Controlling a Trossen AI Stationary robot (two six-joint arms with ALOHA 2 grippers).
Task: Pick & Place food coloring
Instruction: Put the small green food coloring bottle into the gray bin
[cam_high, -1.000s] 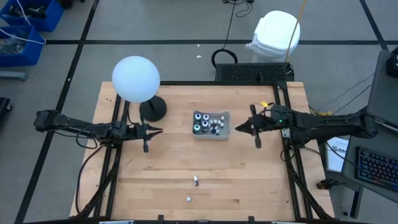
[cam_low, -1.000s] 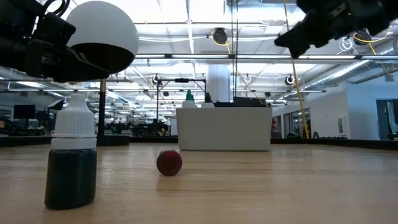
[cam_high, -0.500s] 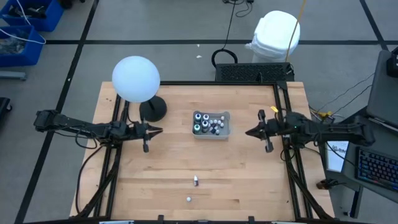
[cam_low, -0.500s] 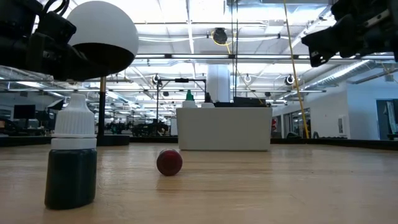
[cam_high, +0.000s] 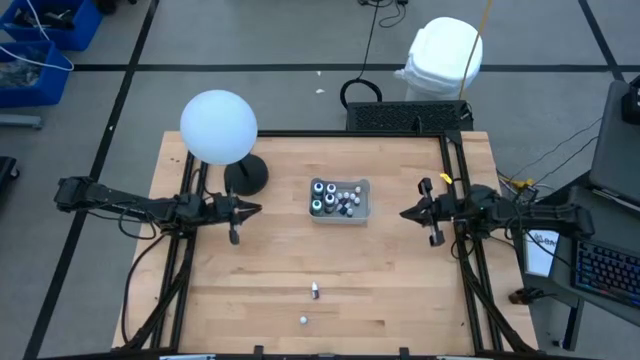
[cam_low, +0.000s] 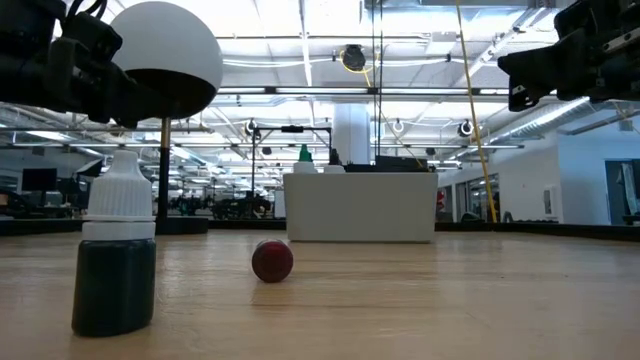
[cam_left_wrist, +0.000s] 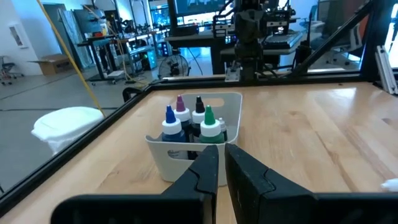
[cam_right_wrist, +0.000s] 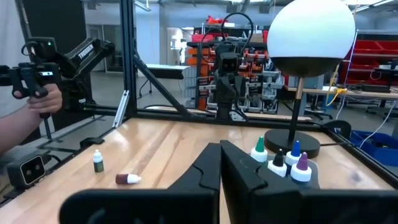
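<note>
Several food coloring bottles stand upright in a grey tray at the table's middle; the left wrist view shows their blue, purple, black and green caps. Two more are loose near the front edge: a green one stands upright, and a red one lies on its side. My left gripper hovers left of the tray, pointing level at it, shut on nothing. My right gripper hovers right of the tray, shut and empty.
A lamp with a white globe stands on a dark base at the far left of the table. A black frame rail runs along the table's sides. A person's hand holds a controller beyond the table.
My right gripper has drawn back from the tray toward the table's right edge and come down a little, staying shut. The bottles and the tray have kept their places.
</note>
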